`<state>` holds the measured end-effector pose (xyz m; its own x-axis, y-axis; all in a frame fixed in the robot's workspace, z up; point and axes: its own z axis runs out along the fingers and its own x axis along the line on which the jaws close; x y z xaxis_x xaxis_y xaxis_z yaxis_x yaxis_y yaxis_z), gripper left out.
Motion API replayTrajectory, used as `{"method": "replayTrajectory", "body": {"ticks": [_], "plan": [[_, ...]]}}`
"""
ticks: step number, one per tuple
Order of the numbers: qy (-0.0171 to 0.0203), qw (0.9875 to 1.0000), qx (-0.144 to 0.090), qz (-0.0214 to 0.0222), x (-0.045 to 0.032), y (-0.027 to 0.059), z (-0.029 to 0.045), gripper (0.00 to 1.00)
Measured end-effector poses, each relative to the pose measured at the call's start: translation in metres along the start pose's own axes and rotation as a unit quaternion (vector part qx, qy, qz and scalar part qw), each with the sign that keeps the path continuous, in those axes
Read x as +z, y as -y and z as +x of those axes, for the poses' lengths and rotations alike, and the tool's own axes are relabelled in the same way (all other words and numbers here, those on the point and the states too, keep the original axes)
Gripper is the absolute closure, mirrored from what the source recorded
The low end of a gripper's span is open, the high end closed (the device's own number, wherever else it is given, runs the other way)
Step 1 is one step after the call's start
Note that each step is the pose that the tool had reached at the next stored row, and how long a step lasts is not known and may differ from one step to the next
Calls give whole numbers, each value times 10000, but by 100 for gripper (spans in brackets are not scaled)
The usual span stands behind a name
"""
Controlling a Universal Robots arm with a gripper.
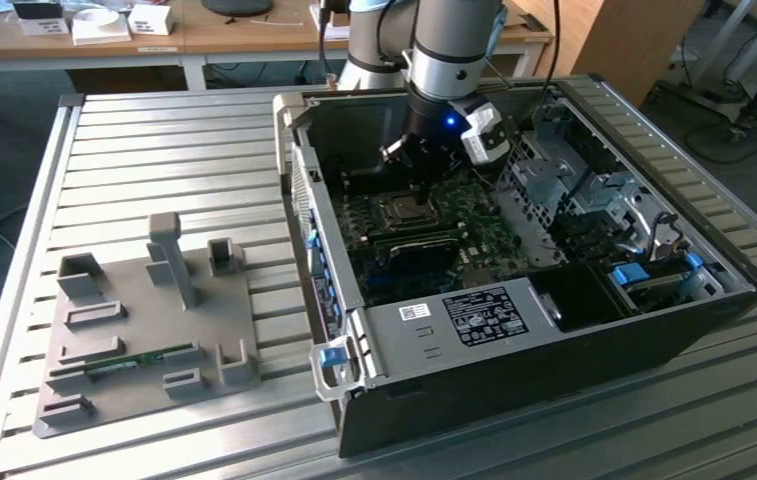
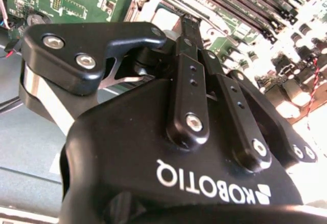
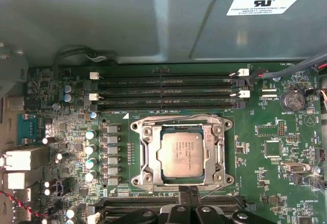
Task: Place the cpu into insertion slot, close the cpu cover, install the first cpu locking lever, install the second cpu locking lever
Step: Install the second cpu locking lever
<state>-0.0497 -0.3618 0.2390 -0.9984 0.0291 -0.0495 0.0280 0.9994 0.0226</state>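
From where I stand, in the exterior view the arm reaches down into the open computer case (image 1: pixel 512 290) lying on the slatted desk (image 1: pixel 151 160), its gripper (image 1: pixel 412 160) hanging at about twelve o'clock of the insertion slot (image 1: pixel 405 210), close above the green motherboard (image 1: pixel 465 235). A grey fixture tray (image 1: pixel 138 330) sits well apart at the case's nine o'clock.

In the second wrist view the fingers (image 2: pixel 186 29) look clenched together, tips down at the edge of the socket frame, probably pressing or hooking something there.

In the first wrist view the cpu (image 3: pixel 180 154) lies flat inside the slot, and the cpu cover (image 3: pixel 180 127) seems to be folded down around it. The fingers' tips sit at the socket's six o'clock edge.
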Motion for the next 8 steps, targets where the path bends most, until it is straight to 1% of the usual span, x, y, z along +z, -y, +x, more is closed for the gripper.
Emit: {"method": "replayTrajectory", "body": {"ticks": [3,8], "plan": [[-1,10000,-1,1,-2,13,-1,89],[0,10000,0,0,-2,70,-2,89]]}}
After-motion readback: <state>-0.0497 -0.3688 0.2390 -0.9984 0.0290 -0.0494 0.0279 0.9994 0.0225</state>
